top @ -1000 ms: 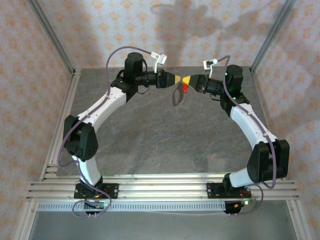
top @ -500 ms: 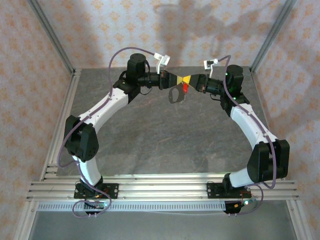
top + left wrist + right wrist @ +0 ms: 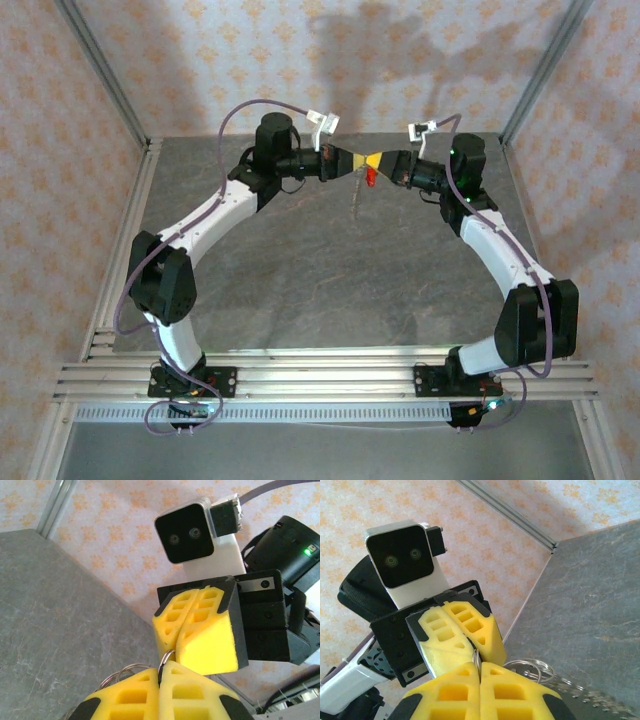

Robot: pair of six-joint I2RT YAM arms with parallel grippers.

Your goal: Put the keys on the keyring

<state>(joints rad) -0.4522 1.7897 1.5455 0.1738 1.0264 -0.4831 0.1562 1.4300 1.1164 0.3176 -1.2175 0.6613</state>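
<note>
L gripper [image 3: 352,160] & R gripper [image 3: 376,160] meet tip-to-tip in mid-air, both clamped shut on the thin pale wire keyring [image 3: 357,200]. Its long axis hangs vertical below their tips. Small red-headed, silver-bladed key [image 3: 371,178] dangles just under R tip, so R arm's nearer.

Tabletop [image 3: 330,290]: grey, stone-veined, matte, bare across the middle.
Backdrop walls [image 3: 60,180]: pale pink paper with an orange floral repeat, arm shadows on the far panel.
Corner posts [image 3: 100,70]: silver aluminium, slanting.
Near-edge rails [image 3: 320,372]: parallel slotted aluminium extrusions.
Slotted white strip [image 3: 320,412]: just in front of the rails.
</note>
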